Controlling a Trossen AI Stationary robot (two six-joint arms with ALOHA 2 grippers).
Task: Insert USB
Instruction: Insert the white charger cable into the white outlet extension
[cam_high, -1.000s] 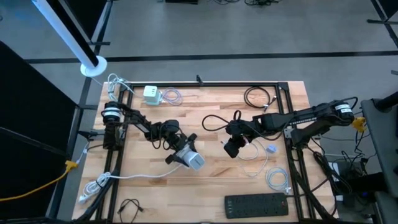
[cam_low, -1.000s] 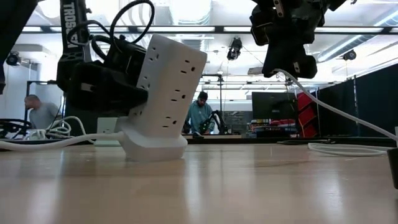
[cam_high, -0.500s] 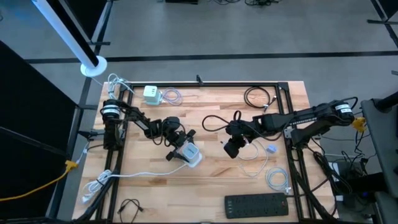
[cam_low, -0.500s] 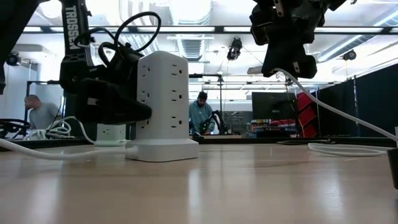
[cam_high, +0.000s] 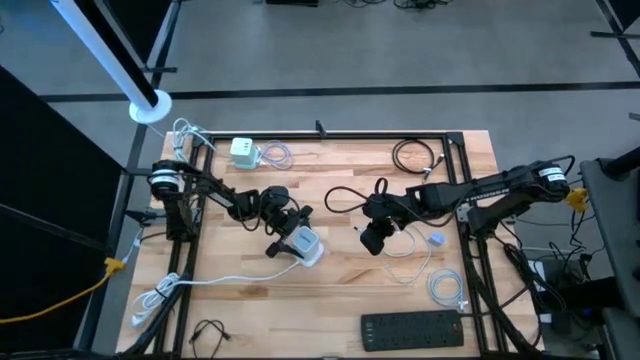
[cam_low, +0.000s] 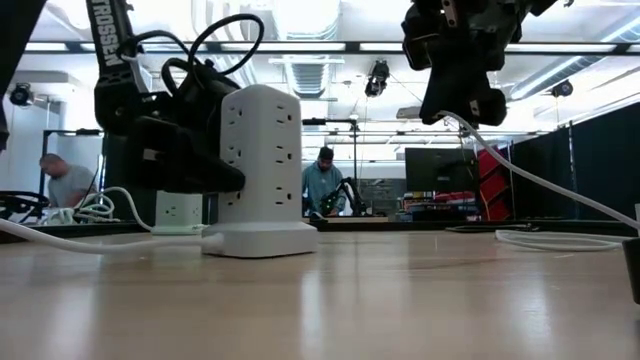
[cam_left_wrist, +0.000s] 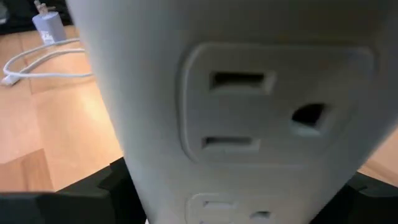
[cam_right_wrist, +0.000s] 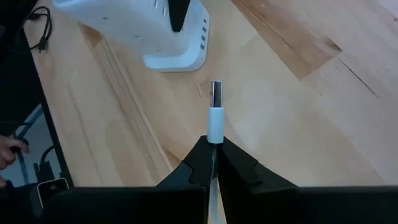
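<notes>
At table centre, the power tower (cam_high: 305, 243) stands upright on the wooden table (cam_high: 330, 300), left gripper (cam_high: 286, 233) clamped on its side. Right gripper (cam_high: 372, 238) hangs in the air just beside it, pinching a white USB plug (cam_right_wrist: 215, 112), metal tip pointing at the tower base. White cable (cam_low: 560, 185) trails off.

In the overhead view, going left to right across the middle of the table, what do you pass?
Left gripper → white power tower → right gripper holding the USB cable.
</notes>
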